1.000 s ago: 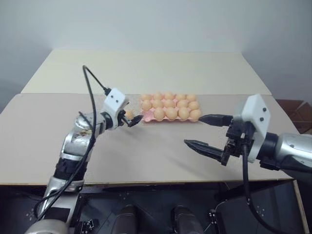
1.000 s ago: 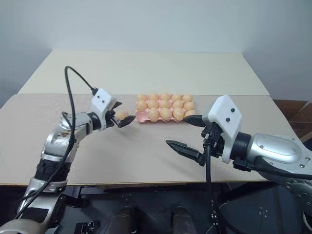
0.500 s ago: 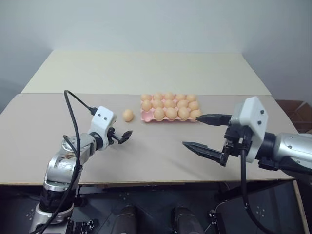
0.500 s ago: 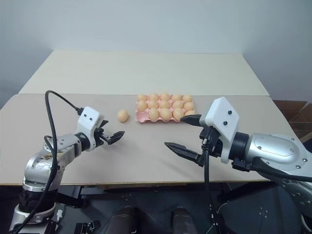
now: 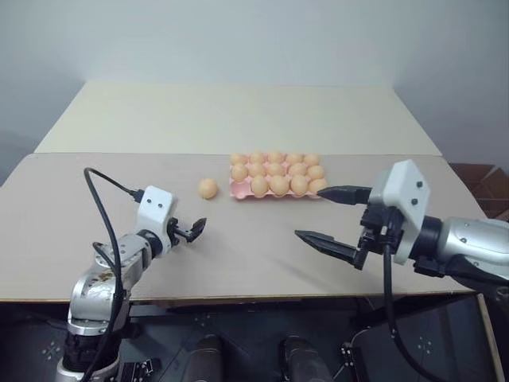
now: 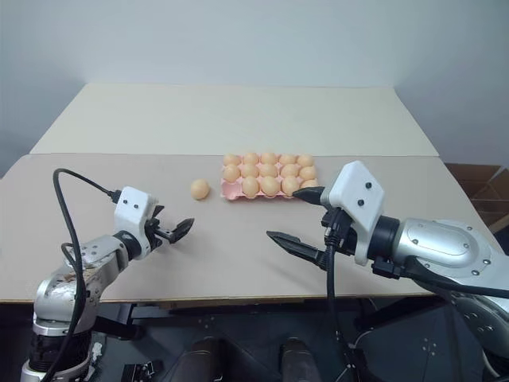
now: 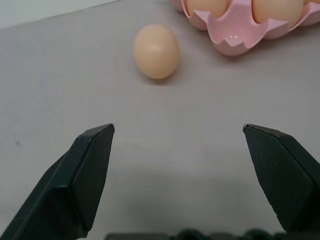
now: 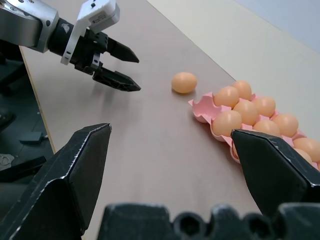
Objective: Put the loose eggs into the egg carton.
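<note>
Left gripper withdrawn, egg left loose

A pale orange-tan egg is seen ahead of the black fingers of the left gripper, beside a pink egg carton; the table is plain beige.
</note>
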